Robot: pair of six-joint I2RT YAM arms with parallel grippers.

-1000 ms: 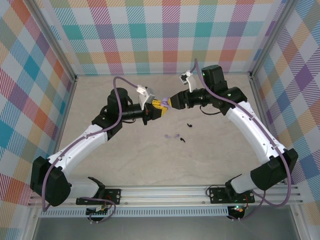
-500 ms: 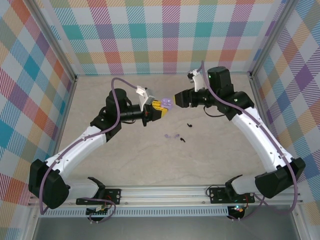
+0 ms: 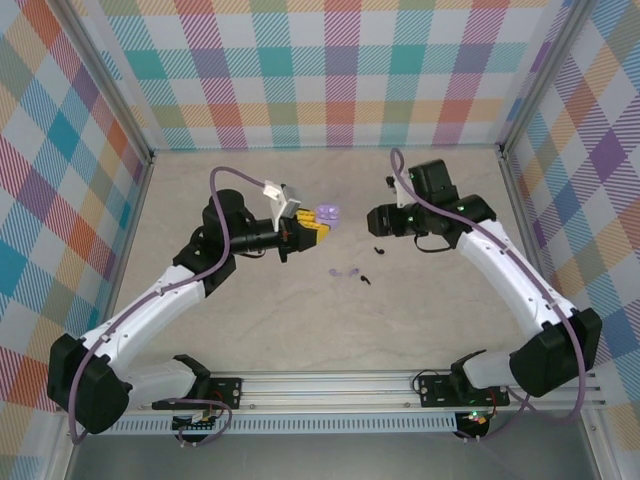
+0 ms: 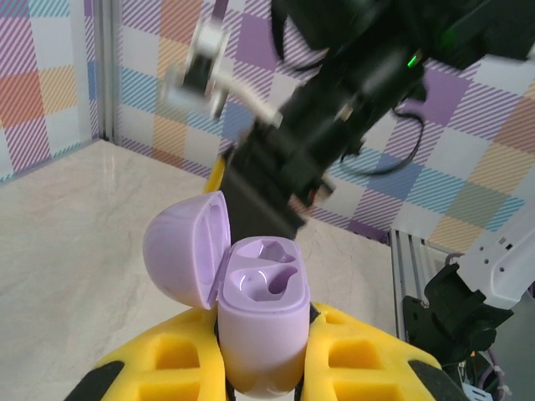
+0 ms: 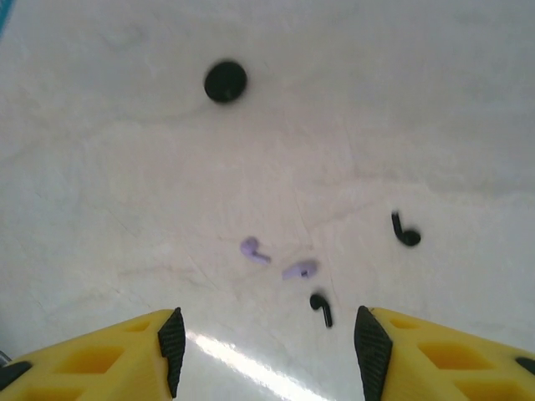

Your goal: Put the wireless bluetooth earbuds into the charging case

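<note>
In the overhead view, left of centre, the left end effector (image 3: 303, 226) is closed around the lilac charging case (image 3: 325, 214) and holds it up off the worktop (image 3: 250, 320). Its wrist camera shows the lid (image 4: 185, 251) hinged open to the left and both wells bare. Just below centre, the two lilac earbuds (image 3: 346, 271) lie side by side. The lower black earbud (image 3: 367, 279) is just beside them and the upper black earbud (image 3: 378, 249) lies a little apart. Right of centre, the right end effector (image 3: 374, 218) faces down toward them, fingers spread wide, gripping nothing. A black round case (image 5: 225, 81) sits in the upper left of its wrist view. As I judge it, the case is opened and presented, but no earbud is seated, so every pick and insertion remains.
</note>
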